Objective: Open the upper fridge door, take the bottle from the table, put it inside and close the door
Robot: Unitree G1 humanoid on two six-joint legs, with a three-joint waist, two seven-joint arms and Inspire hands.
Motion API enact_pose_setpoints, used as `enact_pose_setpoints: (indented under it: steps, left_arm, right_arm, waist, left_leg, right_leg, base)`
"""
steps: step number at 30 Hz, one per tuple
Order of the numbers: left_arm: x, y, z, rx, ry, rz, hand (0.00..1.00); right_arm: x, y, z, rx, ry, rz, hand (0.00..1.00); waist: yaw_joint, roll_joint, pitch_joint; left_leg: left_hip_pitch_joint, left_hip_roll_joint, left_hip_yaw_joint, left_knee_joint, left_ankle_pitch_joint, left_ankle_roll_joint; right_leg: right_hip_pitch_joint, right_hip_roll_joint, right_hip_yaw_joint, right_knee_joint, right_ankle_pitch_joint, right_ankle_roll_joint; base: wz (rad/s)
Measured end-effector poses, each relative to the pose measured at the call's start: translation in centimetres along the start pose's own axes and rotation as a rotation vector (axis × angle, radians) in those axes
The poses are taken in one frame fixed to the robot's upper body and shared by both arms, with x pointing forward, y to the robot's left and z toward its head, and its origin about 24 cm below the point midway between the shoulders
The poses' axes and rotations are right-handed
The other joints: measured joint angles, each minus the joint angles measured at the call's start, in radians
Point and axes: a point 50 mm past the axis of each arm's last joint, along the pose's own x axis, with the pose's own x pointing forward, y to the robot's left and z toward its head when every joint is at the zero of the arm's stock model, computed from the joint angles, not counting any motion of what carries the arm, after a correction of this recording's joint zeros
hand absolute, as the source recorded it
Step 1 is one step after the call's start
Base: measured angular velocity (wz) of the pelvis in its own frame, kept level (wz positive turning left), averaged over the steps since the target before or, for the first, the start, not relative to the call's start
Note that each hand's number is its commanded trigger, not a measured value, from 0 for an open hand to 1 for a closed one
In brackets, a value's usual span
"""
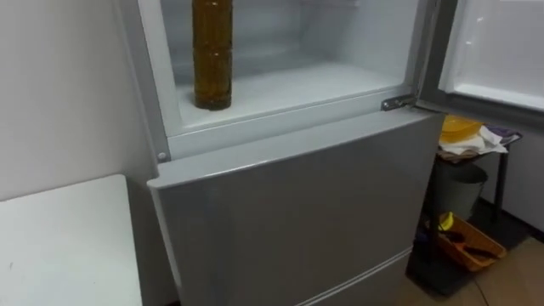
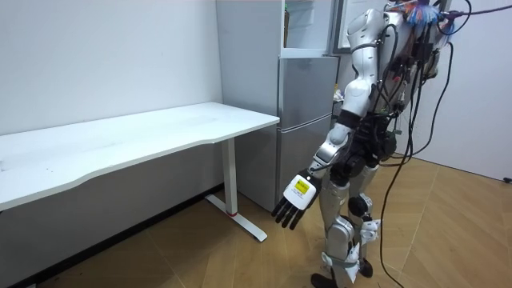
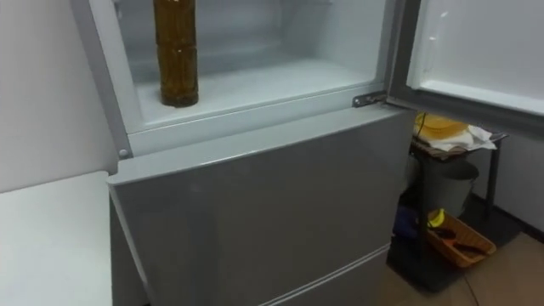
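An amber bottle (image 1: 212, 55) stands upright on the white shelf (image 1: 297, 89) of the open upper fridge compartment, near its left wall. It stands the same way in the right eye view (image 3: 176, 51), with nothing touching it. In the room view I stand right in front of the grey fridge (image 2: 308, 120). My left hand (image 2: 296, 204) hangs low beside my leg, away from the fridge, with its fingers straight and nothing in it.
The upper fridge door (image 1: 501, 51) stands swung open to the right. The lower fridge door (image 1: 297, 212) is closed. A white table (image 1: 59, 246) adjoins the fridge on my left. On the right, a dark rack holds a yellow item (image 1: 461, 129), with an orange tray (image 1: 472, 242) below it.
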Motion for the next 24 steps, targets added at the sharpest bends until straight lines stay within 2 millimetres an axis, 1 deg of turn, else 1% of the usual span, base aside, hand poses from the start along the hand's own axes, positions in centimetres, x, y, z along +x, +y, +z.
enact_pose_setpoints:
  steps: [1, 5, 6, 8, 11, 14, 16, 17, 18, 19, 21, 24]
  left_arm:
    - [0.0, -0.1, 0.0, -0.001, 0.001, -0.002, 0.00]
    - [0.0, -0.4, 0.2, -0.002, -0.009, -0.013, 0.00]
    - [0.1, -0.6, 0.3, 0.003, -0.014, -0.022, 0.00]
    - [0.1, -1.1, 0.6, 0.012, -0.020, -0.045, 0.00]
    - [0.1, -1.4, 0.6, 0.024, -0.019, -0.072, 0.00]
    - [0.0, -1.6, 0.3, 0.030, -0.009, -0.091, 0.00]
    - [0.0, -1.6, 0.1, 0.030, 0.002, -0.092, 0.00]
    - [0.0, -1.6, 0.0, 0.030, 0.002, -0.093, 0.00]
    - [0.0, -1.7, 0.0, 0.034, 0.003, -0.093, 0.00]
    - [0.0, -1.8, 0.1, 0.044, 0.004, -0.094, 0.00]
    - [0.0, -2.1, 0.0, 0.059, 0.007, -0.105, 0.00]
    - [0.1, -2.7, 0.5, 0.081, -0.005, -0.123, 0.00]
  right_arm:
    - [-0.3, 0.0, -0.2, -0.018, 0.006, 0.011, 1.00]
    - [-0.5, 0.3, -0.7, -0.046, 0.027, 0.025, 1.00]
    - [-0.5, 0.1, -0.9, -0.073, 0.016, 0.019, 1.00]
    - [-1.0, -0.4, -1.1, -0.138, -0.016, 0.010, 1.00]
    - [-1.6, -0.5, -1.5, -0.163, -0.030, 0.023, 1.00]
    - [-2.7, -0.2, -2.4, -0.145, -0.016, 0.058, 1.00]
    - [-3.2, 0.0, -2.9, -0.146, -0.005, 0.080, 1.00]
    - [-3.2, 0.0, -2.9, -0.149, -0.002, 0.084, 1.00]
    - [-3.3, 0.1, -3.2, -0.159, 0.002, 0.091, 1.00]
    - [-3.3, 0.2, -3.4, -0.165, 0.007, 0.097, 1.00]
    - [-3.6, 0.7, -3.8, -0.180, 0.017, 0.122, 1.00]
    - [-4.0, 1.0, -4.7, -0.233, 0.004, 0.144, 1.00]
  waist:
    - [0.000, -0.002, 0.0014]
    - [0.008, -0.006, 0.0025]
    - [0.020, -0.007, 0.0017]
    - [0.032, -0.008, 0.0008]
    - [0.038, -0.008, 0.0007]
    - [0.041, -0.008, 0.0007]
    - [0.041, -0.008, 0.0004]
    - [0.041, -0.008, 0.0003]
    - [0.042, -0.012, -0.0022]
    - [0.045, -0.013, -0.0028]
    - [0.051, -0.013, -0.0029]
    - [0.059, -0.013, -0.0031]
  left_leg:
    - [0.000, 0.001, 0.000, 0.000, 0.000, 0.000]
    - [0.000, 0.006, 0.001, 0.008, -0.005, -0.008]
    - [0.001, 0.007, 0.001, 0.011, -0.005, -0.008]
    - [0.003, 0.008, 0.001, 0.012, -0.005, -0.008]
    - [0.010, 0.009, 0.001, 0.012, -0.005, -0.008]
    - [0.013, 0.013, 0.001, 0.013, -0.005, -0.008]
    - [0.010, 0.020, 0.001, 0.019, -0.011, -0.016]
    - [0.008, 0.022, 0.001, 0.022, -0.013, -0.020]
    - [-0.001, 0.023, 0.001, 0.028, -0.015, -0.023]
    - [-0.002, 0.024, 0.001, 0.032, -0.015, -0.023]
    - [-0.004, 0.025, 0.000, 0.035, -0.015, -0.023]
    - [-0.009, 0.029, 0.001, 0.043, -0.016, -0.023]
  right_leg:
    - [-0.001, 0.002, 0.004, 0.001, 0.001, -0.001]
    - [-0.005, 0.012, 0.021, 0.000, 0.004, -0.005]
    - [-0.005, 0.015, 0.030, 0.000, 0.006, -0.006]
    - [-0.005, 0.015, 0.030, 0.000, 0.006, -0.006]
    - [-0.004, 0.018, 0.034, 0.000, 0.007, -0.008]
    - [-0.004, 0.024, 0.041, -0.001, 0.008, -0.008]
    - [-0.009, 0.029, 0.042, -0.001, 0.007, -0.007]
    - [-0.012, 0.031, 0.041, 0.000, 0.008, -0.007]
    - [-0.020, 0.032, 0.042, 0.007, 0.011, -0.014]
    - [-0.019, 0.033, 0.044, 0.008, 0.015, -0.017]
    - [-0.018, 0.035, 0.049, 0.012, 0.017, -0.018]
    - [-0.020, 0.039, 0.051, 0.011, 0.019, -0.014]
  base:
    - [-0.12]
    - [-0.17]
    - [-0.11]
    - [-0.05]
    - [-0.06]
    - [-0.11]
    - [-0.04]
    - [0.00]
    - [-0.03]
    - [-0.06]
    - [-0.09]
    - [-0.05]
